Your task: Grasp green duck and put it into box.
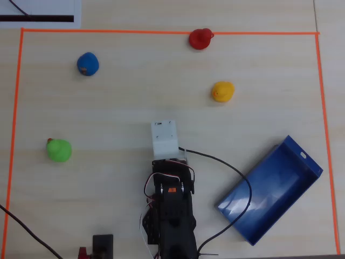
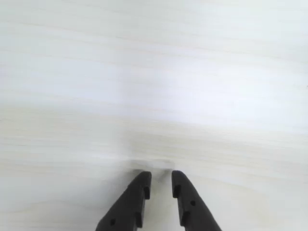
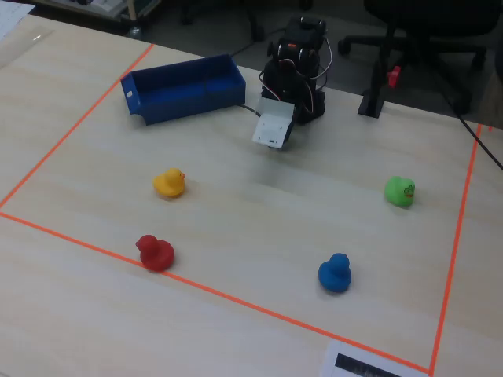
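Observation:
The green duck (image 1: 59, 150) sits on the wooden table at the left in the overhead view, and at the right in the fixed view (image 3: 399, 191). The dark blue box (image 1: 275, 189) lies empty at the lower right of the overhead view, and at the back left of the fixed view (image 3: 185, 88). The arm is folded back near its base, and its white wrist block (image 1: 164, 138) is well apart from both. In the wrist view my gripper (image 2: 161, 179) hangs over bare table. Its jaws stand a narrow gap apart and hold nothing.
A blue duck (image 1: 87, 64), a yellow duck (image 1: 222, 91) and a red duck (image 1: 200, 39) stand farther out. Orange tape (image 1: 318, 108) frames the work area, and the red duck sits on it. A black cable (image 1: 237, 178) runs between arm and box.

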